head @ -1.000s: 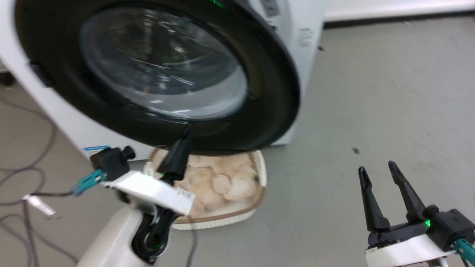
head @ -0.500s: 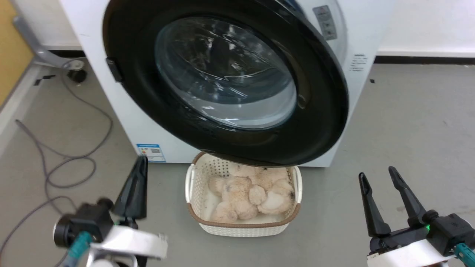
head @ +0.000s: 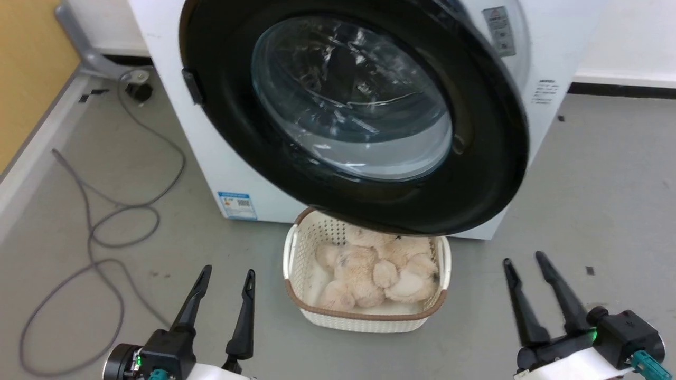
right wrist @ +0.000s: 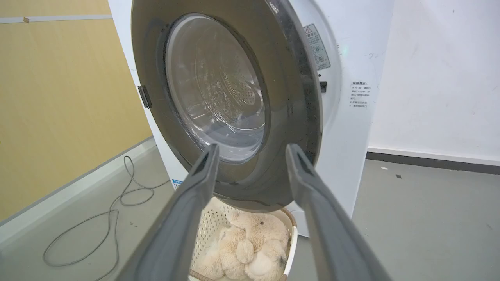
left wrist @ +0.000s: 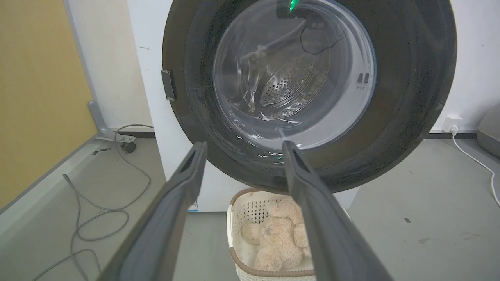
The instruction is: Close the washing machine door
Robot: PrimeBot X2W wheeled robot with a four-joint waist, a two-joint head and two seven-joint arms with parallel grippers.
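Pointing forward over the floor, the left gripper point(head: 227, 272) and right gripper point(head: 523, 258) hover low with fingers spread, holding nothing, either side of a basket point(head: 364, 319). Between them, above the basket, the door point(head: 475, 174) hangs ajar on the washing machine point(head: 224, 163), touched by neither.

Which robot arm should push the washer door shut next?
Probably the right. The washing machine door hinges on its left; its free edge stands out on the right, nearer the right gripper than the left gripper.
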